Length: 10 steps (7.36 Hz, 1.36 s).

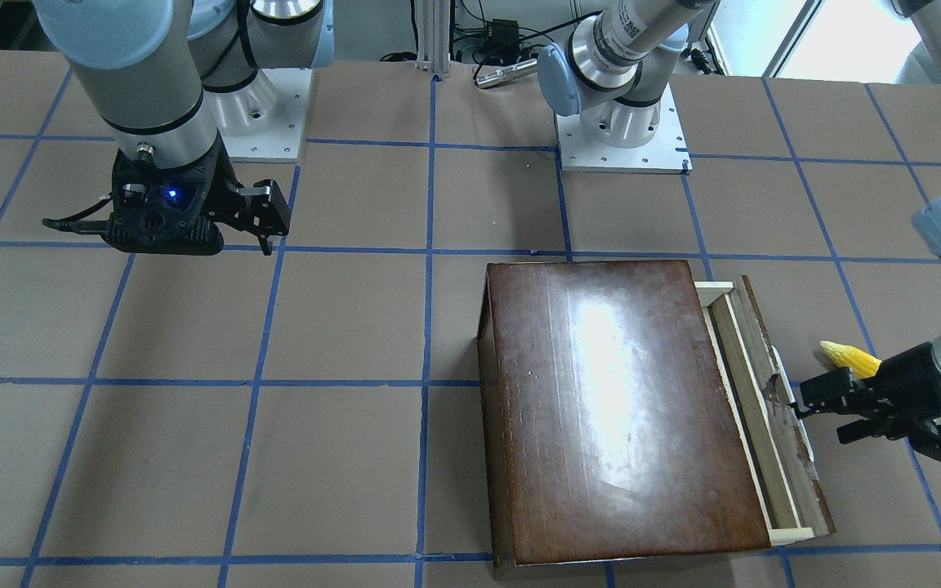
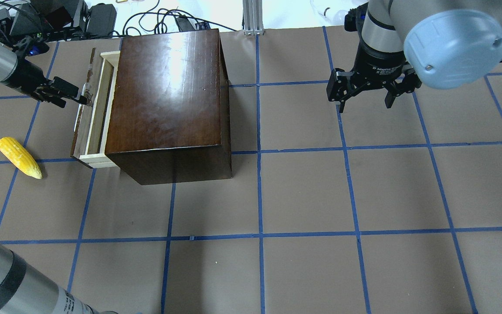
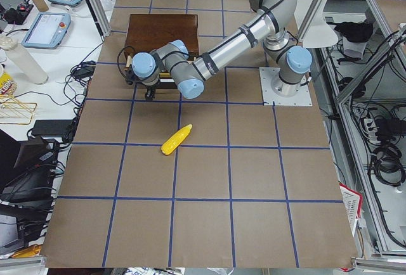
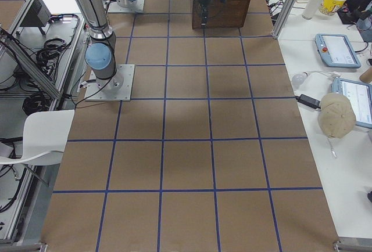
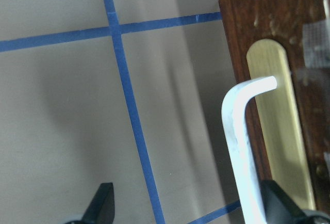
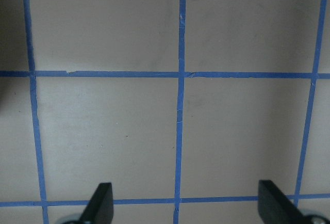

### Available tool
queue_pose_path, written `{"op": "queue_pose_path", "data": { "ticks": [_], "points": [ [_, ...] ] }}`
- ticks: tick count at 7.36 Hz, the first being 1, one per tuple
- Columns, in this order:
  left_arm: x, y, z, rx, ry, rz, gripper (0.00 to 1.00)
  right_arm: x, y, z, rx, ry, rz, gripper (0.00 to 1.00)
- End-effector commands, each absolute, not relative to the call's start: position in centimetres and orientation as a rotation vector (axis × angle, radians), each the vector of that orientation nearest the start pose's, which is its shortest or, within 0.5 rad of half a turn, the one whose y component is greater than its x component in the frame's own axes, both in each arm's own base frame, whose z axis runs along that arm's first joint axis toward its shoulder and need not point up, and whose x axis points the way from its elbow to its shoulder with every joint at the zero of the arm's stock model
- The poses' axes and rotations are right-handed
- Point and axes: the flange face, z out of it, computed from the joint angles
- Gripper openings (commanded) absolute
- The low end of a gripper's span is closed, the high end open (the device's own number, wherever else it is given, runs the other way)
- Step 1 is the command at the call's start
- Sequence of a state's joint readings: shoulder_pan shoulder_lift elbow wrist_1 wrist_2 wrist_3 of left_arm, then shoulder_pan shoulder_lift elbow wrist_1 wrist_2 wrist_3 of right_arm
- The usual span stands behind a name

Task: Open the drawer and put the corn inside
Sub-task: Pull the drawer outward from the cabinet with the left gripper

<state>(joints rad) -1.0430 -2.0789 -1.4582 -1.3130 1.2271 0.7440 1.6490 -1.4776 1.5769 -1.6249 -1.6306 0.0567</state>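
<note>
One narrow strip of the drawer [image 2: 98, 111] is showing, standing partway out of the dark box [image 2: 168, 100]. The rest of its tray is lying hidden under the box top, so its inside cannot be judged. The corn [image 2: 19, 157] is lying on the surface [image 2: 303, 192] outside the drawer, well apart from the front panel, its tip pointing toward the robot. In the front-facing view only the corn's pointed end is showing, the left gripper [image 2: 70, 97] covering the remainder; the overhead and left-side views are showing it whole. The left gripper's jaws are standing wide apart at the drawer front, clamping nothing. Its wrist view is showing the white bent handle [image 5: 238, 146], fixed on a brass plate [image 5: 281, 131], running just inside one fingertip [image 5: 276, 206]; contact cannot be told. The right gripper [image 2: 365, 104] is hanging over the surface, well away from the box, jaws spread and holding nothing. In the right-side view the box itself is blocking the drawer front.
</note>
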Motion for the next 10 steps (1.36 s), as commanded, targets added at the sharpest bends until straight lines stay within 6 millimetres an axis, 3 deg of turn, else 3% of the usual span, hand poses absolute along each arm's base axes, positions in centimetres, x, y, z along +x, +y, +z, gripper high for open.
{"op": "queue_pose_path", "data": {
  "ticks": [1, 7, 10],
  "points": [
    [19.5, -64.7, 27.6, 0.315, 3.476, -0.169, 1.00, 16.8, -51.3, 44.4, -0.036, 3.203, 0.062, 1.00],
    [20.2, -65.0, 28.4, 0.376, 3.442, -0.168, 1.00, 16.8, -51.4, 44.3, -0.037, 3.203, 0.065, 1.00],
    [22.3, -64.8, 28.3, 0.404, 3.433, -0.191, 1.00, 16.8, -51.4, 44.3, -0.037, 3.203, 0.065, 1.00]
  ]
}}
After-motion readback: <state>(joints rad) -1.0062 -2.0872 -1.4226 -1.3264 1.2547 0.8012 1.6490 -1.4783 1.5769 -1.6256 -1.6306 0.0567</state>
